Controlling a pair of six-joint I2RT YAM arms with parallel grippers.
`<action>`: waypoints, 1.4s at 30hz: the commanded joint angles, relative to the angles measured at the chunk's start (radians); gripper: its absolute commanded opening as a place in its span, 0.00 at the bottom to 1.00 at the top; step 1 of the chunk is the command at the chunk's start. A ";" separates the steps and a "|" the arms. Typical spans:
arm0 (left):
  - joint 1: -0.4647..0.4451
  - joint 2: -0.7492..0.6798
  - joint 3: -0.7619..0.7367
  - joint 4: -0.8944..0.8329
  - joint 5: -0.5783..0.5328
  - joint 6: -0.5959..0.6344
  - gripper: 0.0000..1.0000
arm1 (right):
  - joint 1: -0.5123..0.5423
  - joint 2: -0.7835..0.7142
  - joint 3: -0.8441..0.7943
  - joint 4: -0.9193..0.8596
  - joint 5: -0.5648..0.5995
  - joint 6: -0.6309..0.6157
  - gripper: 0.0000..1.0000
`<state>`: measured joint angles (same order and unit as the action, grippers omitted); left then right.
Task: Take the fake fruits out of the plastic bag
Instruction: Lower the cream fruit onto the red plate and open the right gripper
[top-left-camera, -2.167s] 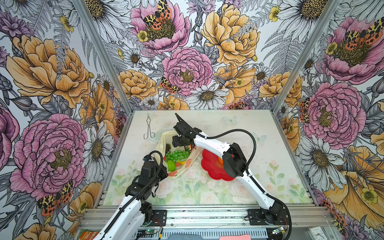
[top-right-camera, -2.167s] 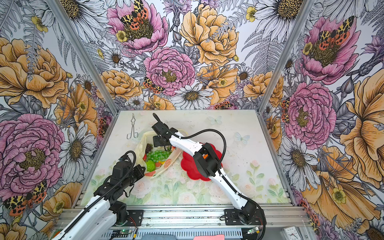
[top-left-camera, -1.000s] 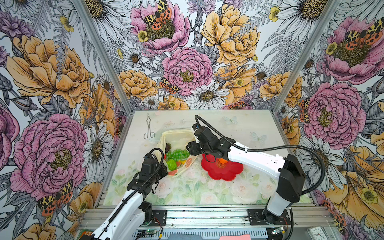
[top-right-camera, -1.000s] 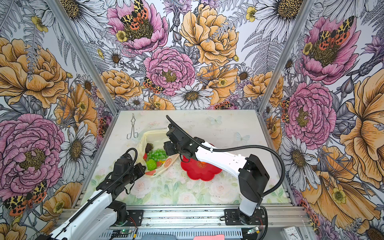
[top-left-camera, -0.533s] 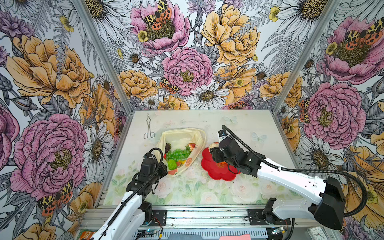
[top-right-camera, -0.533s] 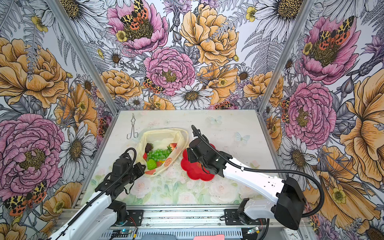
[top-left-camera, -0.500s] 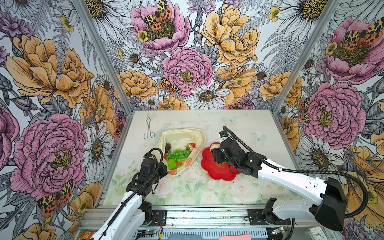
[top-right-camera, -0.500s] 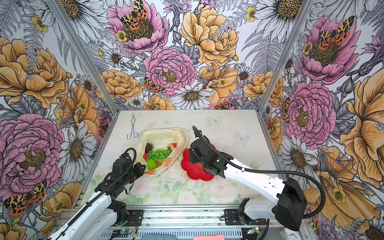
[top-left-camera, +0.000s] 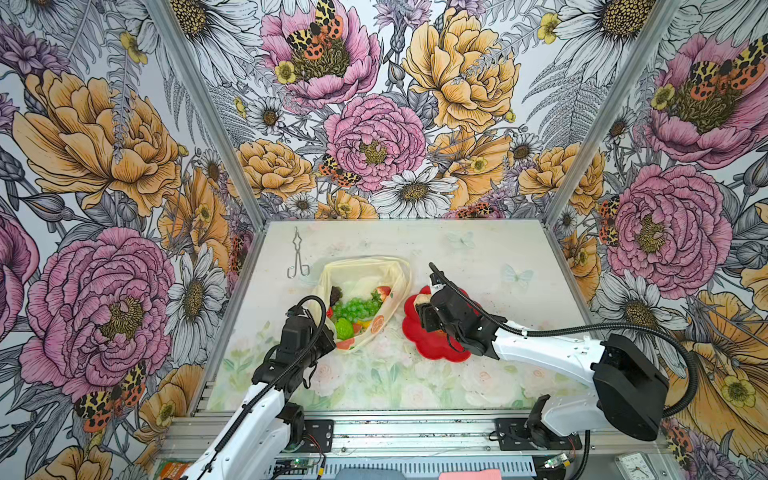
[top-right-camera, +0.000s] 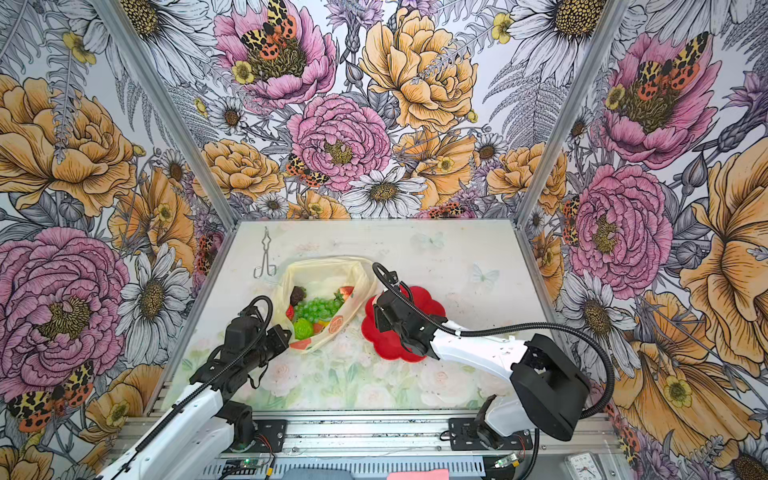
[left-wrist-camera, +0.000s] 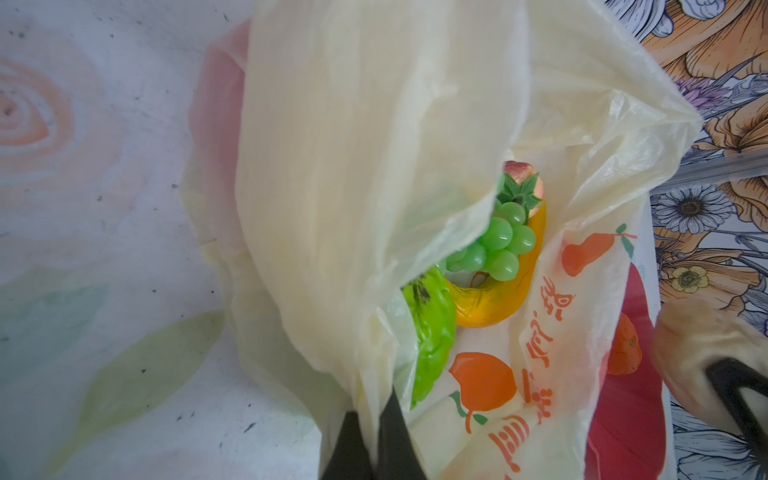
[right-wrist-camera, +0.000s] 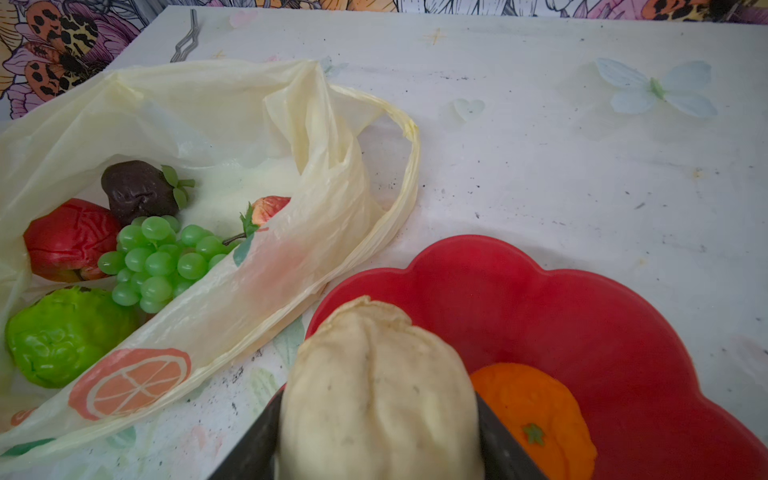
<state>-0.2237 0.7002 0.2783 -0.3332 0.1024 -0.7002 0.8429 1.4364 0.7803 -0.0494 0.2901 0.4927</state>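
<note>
Over red plate (right-wrist-camera: 582, 299), right claw (right-wrist-camera: 378, 415) gripping cream bumpy fruit (right-wrist-camera: 374, 353), left claw (left-wrist-camera: 370, 419) closed on plastic bag (left-wrist-camera: 353, 166)

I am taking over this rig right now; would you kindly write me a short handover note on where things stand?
The left gripper is shut on an edge of the plastic bag, near its mouth.
The right gripper is shut on the cream bumpy piece, over the rim of the red plate, not yet released.
Done: the orange lies on the plate.
In the bag: green grape bunch, red apple, dark brown fruit, green round fruit, strawberry, banana.
Left: set the cream piece down, then take out those six.
</note>
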 joint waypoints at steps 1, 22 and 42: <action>0.012 -0.022 0.005 -0.004 -0.004 0.004 0.01 | 0.002 0.042 -0.036 0.184 -0.026 -0.063 0.53; 0.015 -0.051 0.003 -0.024 -0.005 0.006 0.01 | -0.002 0.222 -0.145 0.465 0.040 -0.130 0.58; 0.015 -0.071 -0.004 -0.078 -0.010 -0.047 0.02 | -0.002 0.180 -0.212 0.538 0.072 -0.131 0.86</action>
<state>-0.2180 0.6411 0.2783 -0.3962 0.1017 -0.7341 0.8429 1.6489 0.5838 0.4580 0.3450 0.3645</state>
